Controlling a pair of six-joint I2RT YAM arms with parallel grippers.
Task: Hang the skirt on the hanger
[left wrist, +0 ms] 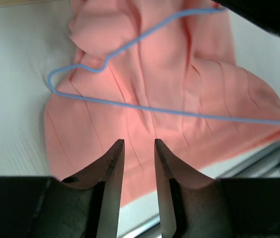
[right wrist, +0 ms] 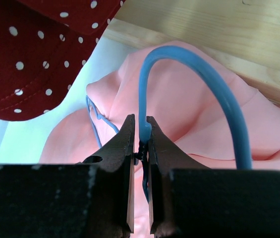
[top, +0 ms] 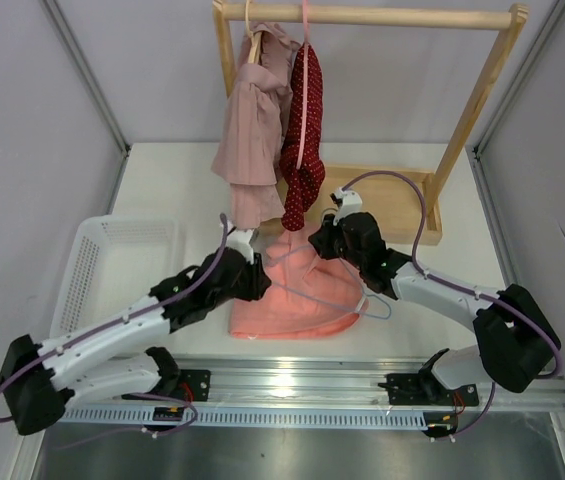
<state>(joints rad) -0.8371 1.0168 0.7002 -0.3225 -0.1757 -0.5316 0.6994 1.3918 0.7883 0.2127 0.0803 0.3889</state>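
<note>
The salmon-pink skirt (top: 292,290) lies flat on the table between my two arms. The thin light-blue hanger (top: 347,300) rests on top of it, its frame running across the cloth (left wrist: 179,113). My right gripper (top: 324,238) is shut on the hanger's neck just below its hook (right wrist: 189,64), at the skirt's far right edge. My left gripper (top: 258,272) is open and empty, its jaws hovering a little above the skirt's left side (left wrist: 140,163). The skirt also fills the right wrist view (right wrist: 199,124).
A wooden rack (top: 362,15) stands at the back, with a plain mauve garment (top: 252,140) and a dark red dotted garment (top: 304,140) hanging low over the skirt's far edge. Its wooden base (top: 402,205) is behind my right gripper. A white basket (top: 97,265) stands at the left.
</note>
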